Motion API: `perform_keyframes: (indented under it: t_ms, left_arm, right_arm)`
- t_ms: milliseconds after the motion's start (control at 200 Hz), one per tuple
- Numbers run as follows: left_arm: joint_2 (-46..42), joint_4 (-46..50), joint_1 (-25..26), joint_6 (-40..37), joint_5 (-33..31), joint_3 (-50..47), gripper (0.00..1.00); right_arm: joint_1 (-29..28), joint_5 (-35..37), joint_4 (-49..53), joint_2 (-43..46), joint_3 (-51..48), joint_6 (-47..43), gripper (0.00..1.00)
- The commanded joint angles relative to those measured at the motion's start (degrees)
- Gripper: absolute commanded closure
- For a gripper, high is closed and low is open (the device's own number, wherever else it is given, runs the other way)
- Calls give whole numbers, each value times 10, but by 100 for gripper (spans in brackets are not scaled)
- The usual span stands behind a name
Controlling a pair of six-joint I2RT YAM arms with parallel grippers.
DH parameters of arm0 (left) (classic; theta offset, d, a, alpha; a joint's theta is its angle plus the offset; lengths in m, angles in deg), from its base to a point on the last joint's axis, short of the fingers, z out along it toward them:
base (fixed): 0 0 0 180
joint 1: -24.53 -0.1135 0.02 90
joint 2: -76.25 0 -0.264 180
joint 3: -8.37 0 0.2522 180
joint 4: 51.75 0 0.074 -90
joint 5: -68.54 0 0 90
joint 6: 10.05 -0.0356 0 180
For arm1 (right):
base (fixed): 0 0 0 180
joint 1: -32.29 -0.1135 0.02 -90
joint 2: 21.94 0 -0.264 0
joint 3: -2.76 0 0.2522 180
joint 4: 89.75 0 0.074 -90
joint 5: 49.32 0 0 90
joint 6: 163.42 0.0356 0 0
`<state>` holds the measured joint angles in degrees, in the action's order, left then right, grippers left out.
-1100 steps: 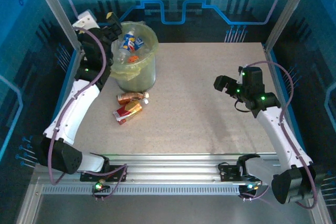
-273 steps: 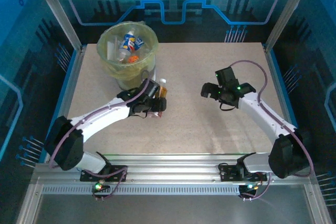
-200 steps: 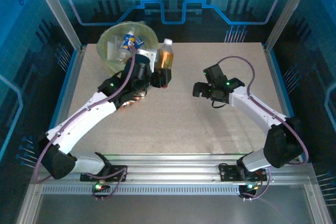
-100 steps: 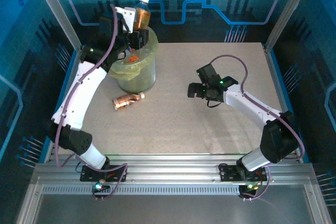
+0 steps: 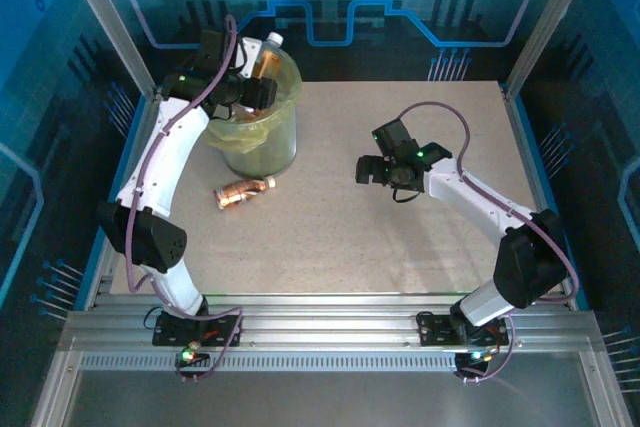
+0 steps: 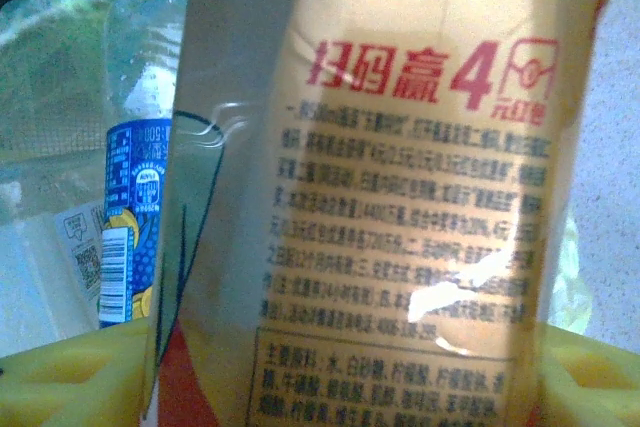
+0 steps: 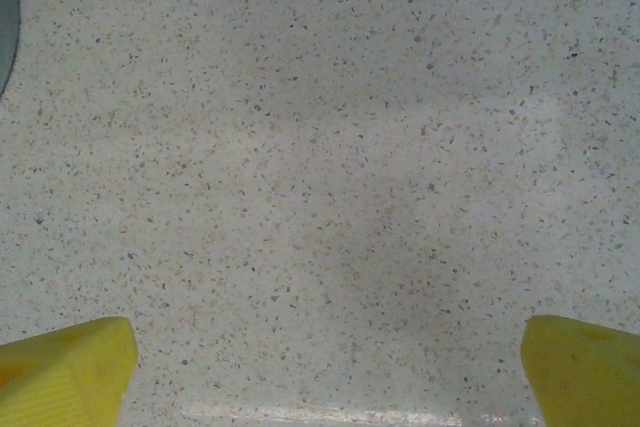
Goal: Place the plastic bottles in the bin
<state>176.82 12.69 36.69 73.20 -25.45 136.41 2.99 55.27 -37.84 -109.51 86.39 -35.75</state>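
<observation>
Over the bin mouth, far-left of the table: the left gripper [image 5: 250,80] hangs here, its arm reaching up along the table's left edge
Left gripper state: opening to let go of a bottle; in the left wrist view a yellow fingertip [image 6: 70,387] shows at each lower corner, with the label between the 2
Released bottle [image 5: 264,59]: clear plastic, amber contents, tan-orange label with red and dark printed characters [image 6: 400,197], white cap
Released bottle attitude: tilted, cap pointing up and toward the far side
Released bottle position: above the far part of the bin opening; whether its base sits below the rim cannot be told
Bin [image 5: 265,142]: round, translucent, upright, lined with a yellow-green bag folded over the rim; stands at the far-left of the table [image 5: 400,247]
Bin contents: 1 blue-labelled bottle [image 6: 135,217] shows behind the released bottle, inside the liner; other contents too blurred to tell
Crushed bottle [image 5: 243,191]: lies on its side on the table, just beside the bin on the near side, touching neither gripper
Right gripper [image 5: 380,171]: near the table centre, well apart from the bin and from every bottle
Right gripper state: jaws spread wide with nothing between them; the right wrist view shows bare speckled table between the yellow fingertips [image 7: 65,372]
</observation>
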Motion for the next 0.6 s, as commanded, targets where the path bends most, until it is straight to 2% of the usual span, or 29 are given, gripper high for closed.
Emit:
perform_keyframes:
  t_ms: [0, 100, 245, 595]
  left_arm:
    - [9, 27, -6, -11, 11, 27, 19]
    - [10, 25, -6, -11, 11, 27, 10]
    - [12, 19, -5, -8, 18, 35, 9]
    - [9, 0, -6, 10, 42, 25, 34]
  right_arm:
    - [-8, 6, 14, -7, 17, -6, 0]
    - [-8, 7, 15, -8, 18, -6, 0]
    - [-9, 4, 15, -8, 21, -6, 0]
    - [-12, 4, 17, -11, 26, -8, 0]
